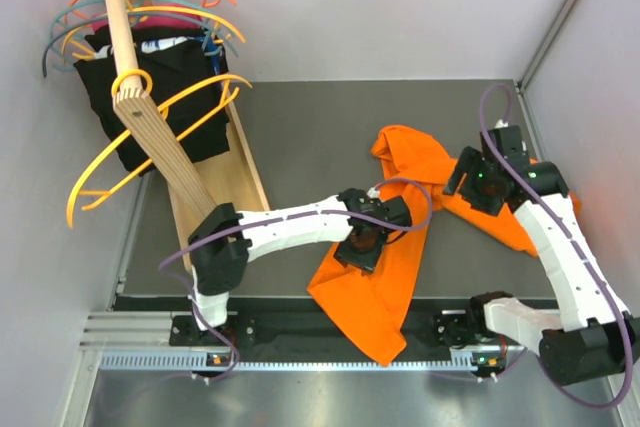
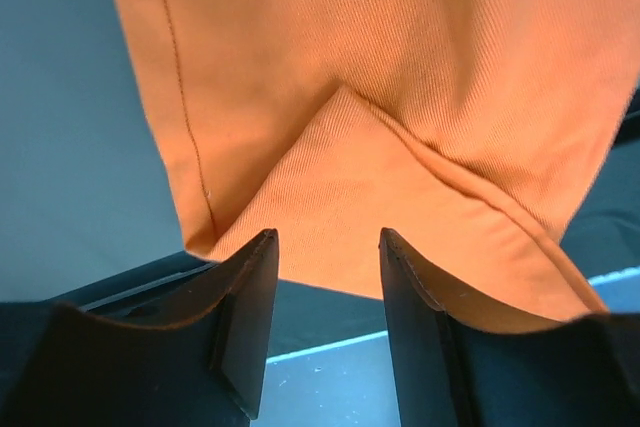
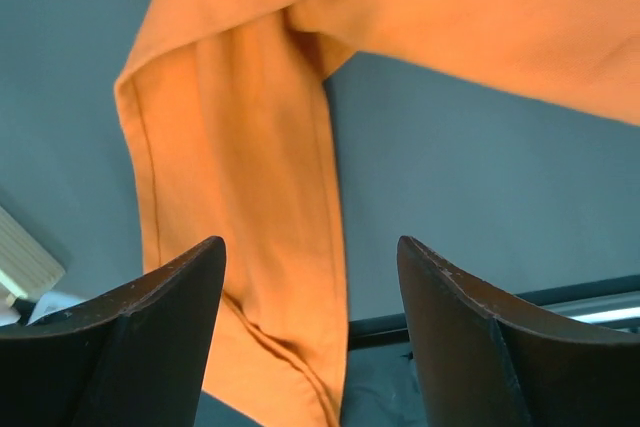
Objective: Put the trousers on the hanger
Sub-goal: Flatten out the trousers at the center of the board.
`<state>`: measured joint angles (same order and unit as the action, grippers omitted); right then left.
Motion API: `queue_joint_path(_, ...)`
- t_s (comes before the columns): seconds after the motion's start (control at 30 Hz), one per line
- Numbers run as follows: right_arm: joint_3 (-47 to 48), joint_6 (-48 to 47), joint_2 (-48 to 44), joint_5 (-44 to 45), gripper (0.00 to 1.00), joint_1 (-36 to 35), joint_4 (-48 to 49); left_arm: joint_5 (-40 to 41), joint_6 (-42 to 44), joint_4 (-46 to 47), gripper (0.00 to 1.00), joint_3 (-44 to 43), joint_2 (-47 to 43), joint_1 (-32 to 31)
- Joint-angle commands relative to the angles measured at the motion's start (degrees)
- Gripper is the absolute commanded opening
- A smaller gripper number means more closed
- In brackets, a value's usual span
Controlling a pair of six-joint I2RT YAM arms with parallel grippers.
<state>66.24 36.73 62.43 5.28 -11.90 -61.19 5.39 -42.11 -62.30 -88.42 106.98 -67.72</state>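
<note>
Early stage: trousers [image 1: 400, 247] loose beneath both claws, undraped. Left claw [image 2: 325, 247] half-spread, empty; right claw [image 3: 310, 247] wide, empty. Hanger [image 1: 205, 84] well left of left claw (on rack [image 1: 150, 132]). Grasp, drape remain.

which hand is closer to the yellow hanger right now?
Left. The left hand is over the trousers, to the right of the hanger. The right hand is further right still, at the trousers' far side.
</note>
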Motion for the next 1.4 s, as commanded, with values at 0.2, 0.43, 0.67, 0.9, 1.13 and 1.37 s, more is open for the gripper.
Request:
queue_joint_path(0.2,-4.80,-6.76,-8.46,-5.01,0.70,6.62,-1.48,0.41,0.36,0.25,0.53,-9.57,10.97,0.22)
queue_joint_path(0.43,-3.66,-9.92,-9.96,-6.60,0.70,8.56,-1.83,0.06,-2.27,5.44,0.52,-3.09,11.33,0.14)
queue_joint_path(0.67,-6.20,-11.24,-10.58,-8.79,0.70,9.79,-1.13,2.34,-4.03,8.95,0.50,1.67,9.91,0.22)
queue_joint_path(0.9,-6.04,-11.77,-10.93,-10.99,0.70,9.97,-1.30,5.50,-5.53,9.49,0.18,2.12,10.45,0.40)
queue_joint_path(1.13,-4.02,-12.30,-8.56,-11.78,0.70,9.88,-1.65,16.05,-3.16,-2.72,0.00,-6.99,3.25,0.40)
queue_joint_path(1.37,3.45,-12.03,-2.06,-12.05,0.74,9.97,-1.83,19.24,2.90,-11.09,0.00,-15.21,-1.68,3.82)
